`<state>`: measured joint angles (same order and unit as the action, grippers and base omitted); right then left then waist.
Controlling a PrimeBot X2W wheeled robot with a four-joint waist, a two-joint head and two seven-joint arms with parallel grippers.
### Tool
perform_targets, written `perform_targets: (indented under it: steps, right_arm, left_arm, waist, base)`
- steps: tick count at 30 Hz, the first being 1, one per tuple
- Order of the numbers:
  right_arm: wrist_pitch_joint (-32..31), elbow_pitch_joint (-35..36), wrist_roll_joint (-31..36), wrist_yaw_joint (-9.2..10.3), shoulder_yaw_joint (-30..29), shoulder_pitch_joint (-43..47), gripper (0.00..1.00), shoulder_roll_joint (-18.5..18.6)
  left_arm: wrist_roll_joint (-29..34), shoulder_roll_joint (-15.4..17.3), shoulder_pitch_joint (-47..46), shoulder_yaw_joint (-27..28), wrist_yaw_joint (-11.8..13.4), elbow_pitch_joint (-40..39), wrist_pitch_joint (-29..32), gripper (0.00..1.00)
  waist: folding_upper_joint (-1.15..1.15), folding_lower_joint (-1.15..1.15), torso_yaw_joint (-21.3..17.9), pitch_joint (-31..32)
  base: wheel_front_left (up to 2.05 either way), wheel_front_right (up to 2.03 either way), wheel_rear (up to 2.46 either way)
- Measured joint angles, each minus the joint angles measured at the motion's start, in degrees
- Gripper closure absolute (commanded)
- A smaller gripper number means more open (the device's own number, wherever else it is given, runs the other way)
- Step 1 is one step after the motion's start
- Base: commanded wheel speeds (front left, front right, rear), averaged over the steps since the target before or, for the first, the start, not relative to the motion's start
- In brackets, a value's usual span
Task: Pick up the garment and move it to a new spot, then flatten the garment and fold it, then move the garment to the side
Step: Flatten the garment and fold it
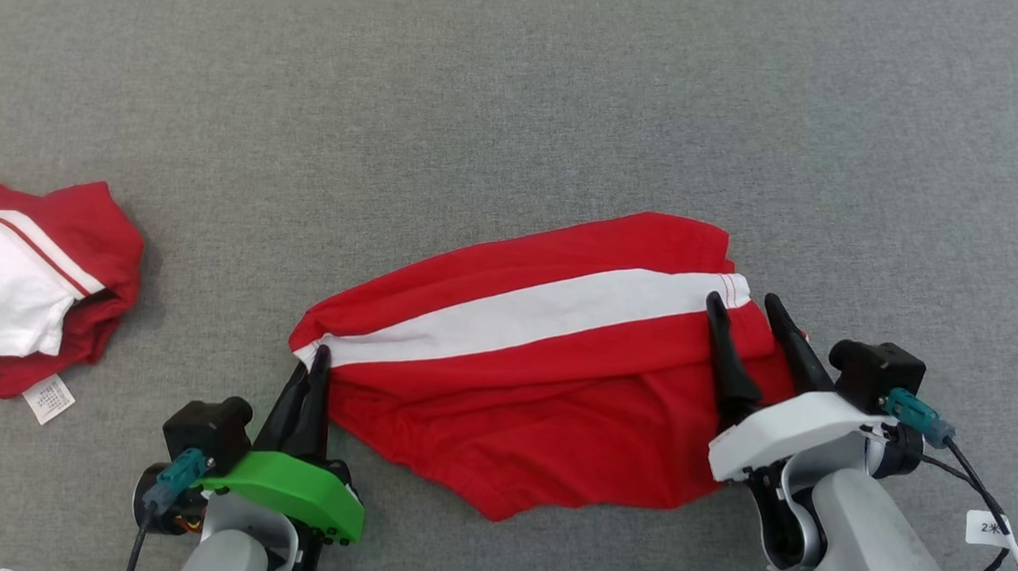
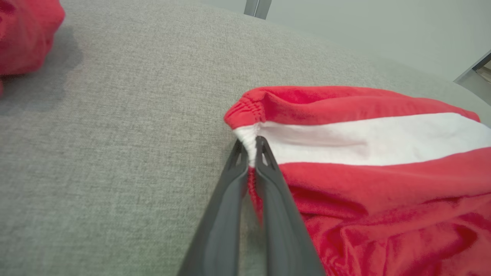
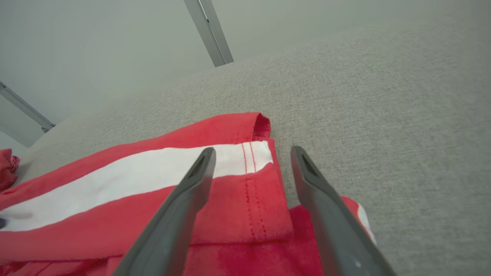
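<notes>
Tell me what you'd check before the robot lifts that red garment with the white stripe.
1. Left gripper shut on the red garment at its gathered end: ok.
2. Right gripper shut on the stitched hem end: not ok. Its jaws stand open, one finger over the cloth and one just past the hem edge.
3. How many cloth layers the left gripper pinches: cannot tell.
4. Garment lying smooth: not ok. Its lower half is wrinkled and bunched.
5. Other red and white garment lying apart, off to the left: ok.
</notes>
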<state>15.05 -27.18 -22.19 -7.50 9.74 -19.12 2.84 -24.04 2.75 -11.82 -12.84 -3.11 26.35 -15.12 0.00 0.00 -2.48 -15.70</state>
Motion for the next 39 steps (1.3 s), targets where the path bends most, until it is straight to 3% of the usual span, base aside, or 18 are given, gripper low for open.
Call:
perform_targets:
  steps: [10,16,20,21,23,32,39]
  right_arm:
    - [0.0,-7.0,-8.3,0.01,4.1,-5.9,0.0,1.7]
    - [0.0,-5.7,-10.0,0.01,4.8,-5.4,0.51,2.3]
    - [0.0,-5.6,-11.4,0.01,5.6,-4.1,0.56,2.5]
    - [0.0,-5.7,-11.7,0.01,5.8,-3.9,0.65,2.6]
    - [0.0,-6.2,-12.2,0.01,6.5,-3.9,1.0,3.1]
    - [0.0,-1.6,-12.8,0.01,4.7,-4.1,1.0,3.4]
    - [0.0,7.0,-11.6,0.01,1.6,-4.9,1.0,4.2]
  left_arm:
    - [0.4,0.0,-0.7,-1.3,-0.4,0.1,0.0,1.0]
    - [0.5,0.0,-0.9,-1.0,-0.4,0.0,0.0,1.0]
    - [0.5,0.0,-0.8,-1.0,-0.4,0.1,0.0,1.0]
    - [0.5,0.0,-0.8,-1.1,-0.4,0.1,0.0,1.0]
    - [0.5,0.0,-0.8,-1.1,-0.3,0.2,0.0,1.0]
    - [0.6,0.0,-0.9,0.3,-0.3,-1.2,0.0,1.0]
    - [1.6,0.0,-3.9,1.8,-3.0,-7.0,0.0,1.0]
  waist:
    - [0.0,0.0,1.1,-1.4]
    - [0.0,0.0,0.9,-1.2]
    - [0.0,0.0,0.8,-0.6]
    - [0.0,0.0,0.8,-0.5]
    - [0.0,0.0,0.9,-0.3]
    - [0.0,0.0,0.9,0.9]
    - [0.0,0.0,0.1,4.8]
  base:
    - [0.0,0.0,0.0]
    - [0.0,0.0,0.0]
    - [0.0,0.0,0.0]
    - [0.0,0.0,0.0]
    - [0.0,0.0,0.0]
    - [0.0,0.0,0.0]
    - [0.0,0.0,0.0]
